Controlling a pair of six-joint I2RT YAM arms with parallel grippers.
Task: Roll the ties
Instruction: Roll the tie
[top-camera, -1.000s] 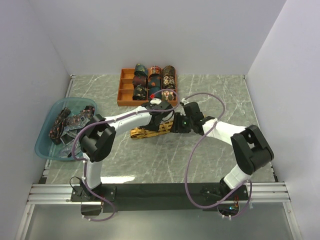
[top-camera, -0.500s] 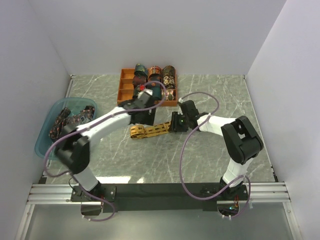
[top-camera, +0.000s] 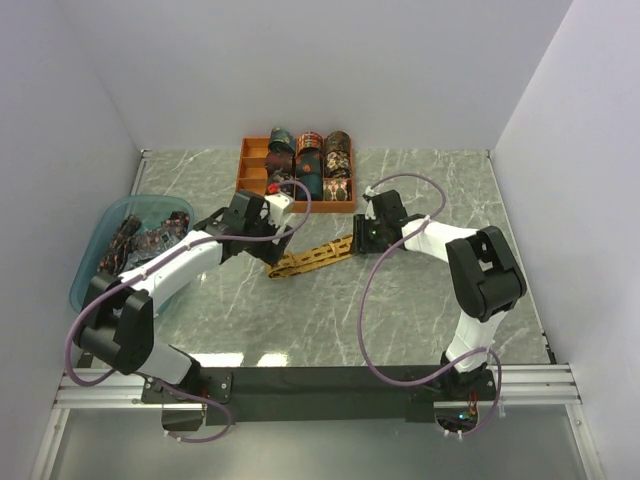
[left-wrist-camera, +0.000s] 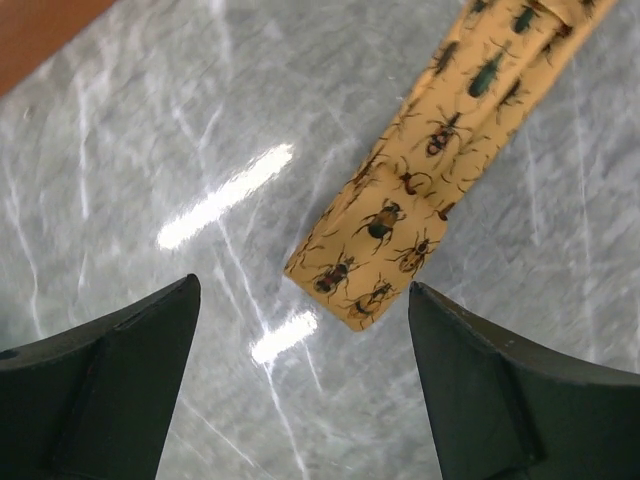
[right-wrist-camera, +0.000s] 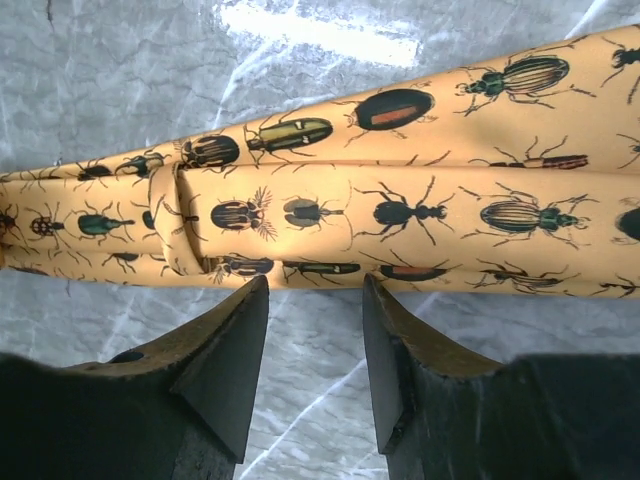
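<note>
A mustard-gold tie (top-camera: 315, 255) printed with beetles lies flat and slanted on the marble table, partly folded along its length. My left gripper (top-camera: 272, 248) hovers at its narrow end, jaws wide open; in the left wrist view that tie end (left-wrist-camera: 370, 270) lies just ahead of the left gripper (left-wrist-camera: 302, 290), touching neither finger. My right gripper (top-camera: 362, 240) is at the other end. In the right wrist view the right gripper (right-wrist-camera: 312, 285) is open, tips at the edge of the tie (right-wrist-camera: 400, 215), only marble between them.
An orange compartment tray (top-camera: 240, 190) with several rolled ties (top-camera: 310, 160) stands at the back. A translucent blue basin (top-camera: 85, 290) at the left holds more dark, unrolled ties (top-camera: 140, 245). White walls close in the table on three sides.
My left arm swung back to the left and its gripper opened wide. The tie now lies straighter and further right. The right gripper shifted slightly back and right.
</note>
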